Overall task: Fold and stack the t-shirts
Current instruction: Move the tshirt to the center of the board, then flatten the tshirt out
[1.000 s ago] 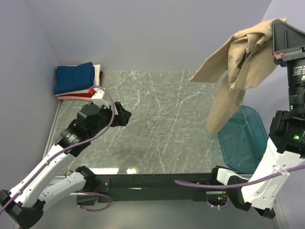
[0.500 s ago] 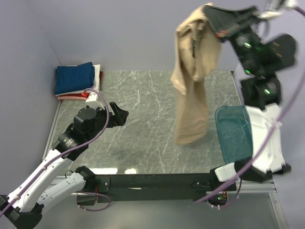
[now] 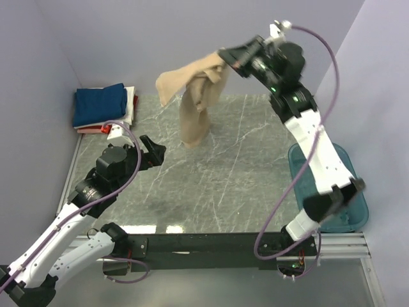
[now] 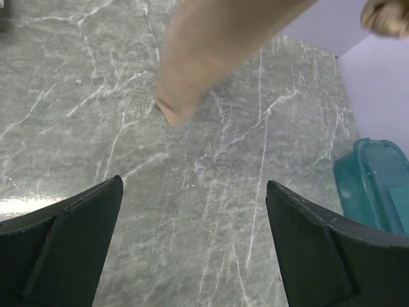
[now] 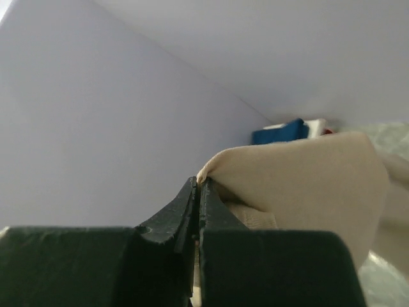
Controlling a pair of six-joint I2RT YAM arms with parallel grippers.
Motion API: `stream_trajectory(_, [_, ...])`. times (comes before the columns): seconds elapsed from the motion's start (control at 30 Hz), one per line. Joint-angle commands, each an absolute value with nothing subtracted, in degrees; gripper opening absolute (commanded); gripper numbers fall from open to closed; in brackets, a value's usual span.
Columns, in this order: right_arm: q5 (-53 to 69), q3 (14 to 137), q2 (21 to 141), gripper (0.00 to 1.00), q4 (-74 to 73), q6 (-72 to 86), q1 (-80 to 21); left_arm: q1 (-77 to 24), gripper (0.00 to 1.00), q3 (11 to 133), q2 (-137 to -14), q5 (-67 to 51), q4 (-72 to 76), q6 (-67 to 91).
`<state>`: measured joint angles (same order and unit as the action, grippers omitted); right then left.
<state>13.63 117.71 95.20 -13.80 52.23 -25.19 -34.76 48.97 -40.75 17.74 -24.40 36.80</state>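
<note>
Cloth of a tan short-sleeved t-shirt (image 3: 192,121) hangs bunched from the right claw (image 3: 223,59), pinched on its upper edge above the grey marble tabletop (image 3: 243,160); the left claw (image 3: 156,152), spread wide, hovers low, clear of it.

Table (image 3: 243,160): grey marble-patterned top with white veins, slightly glossy.
Back wall (image 3: 147,45): plain pale lilac, evenly lit.
Left wall (image 3: 32,109): same lilac, darker in shade, meeting the table's left edge.
Right wall (image 3: 383,77): lilac, brighter.
Rail (image 3: 211,244): black bar along the table's near edge.
Glare (image 3: 144,228): white patch of reflected light just beyond the rail.
</note>
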Motion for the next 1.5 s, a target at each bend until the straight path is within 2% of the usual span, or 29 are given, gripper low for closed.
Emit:
stream_trajectory(0.0, [18.3,98.0,80.8,0.0,-0.1,56.7,-16.3,-34.8,0.99,48.6,-42.2,18.3,-21.7,37.4])
stream_trajectory(0.1, [22.2,80.5,74.8,0.0,1.9,56.7,-7.5,-34.8,1.0,47.7,-43.8,17.1,-20.0,38.1])
stream_trajectory(0.17, [23.1,70.3,72.8,0.13,0.5,53.7,-3.7,-34.8,0.99,46.5,-44.6,16.7,-18.4,38.7])
stream_trajectory(0.2, [23.6,67.7,72.5,0.3,-1.2,52.2,-3.1,-34.8,1.0,46.1,-45.7,16.4,-17.8,39.0])
stream_trajectory(0.23, [23.1,65.4,72.3,0.4,-2.7,50.5,-2.5,-34.8,0.99,45.4,-46.2,16.3,-17.4,39.2])
stream_trajectory(0.3, [20.4,61.1,72.4,0.52,-7.8,46.1,-2.5,-34.8,1.0,45.0,-47.9,16.1,-16.5,39.6])
stream_trajectory(0.37, [18.6,57.4,71.6,0.54,-10.0,43.3,-4.6,-34.8,0.99,44.9,-48.9,15.8,-16.3,39.8])
stream_trajectory(0.53, [4.2,52.7,68.6,0.6,-12.7,40.8,-12.5,-34.7,0.99,43.9,-50.9,15.9,-14.3,40.9])
stream_trajectory(0.77, [1.2,51.1,75.4,0.61,-8.3,42.6,-17.7,-32.9,0.99,45.0,-56.6,15.4,-9.8,45.2])
stream_trajectory(0.97, [-4.4,63.8,90.9,0.59,-11.4,38.9,-23.4,-28.5,1.0,50.3,-63.3,10.5,-9.7,47.1])
stream_trajectory(1.13, [-8.7,72.1,101.6,0.59,-14.5,36.4,-25.5,-25.2,0.99,50.9,-62.9,7.6,-10.5,46.7])
stream_trajectory(1.47, [-13.5,81.8,112.6,0.54,-20.0,35.3,-28.9,-20.0,0.99,49.8,-59.9,4.4,-11.7,45.6])
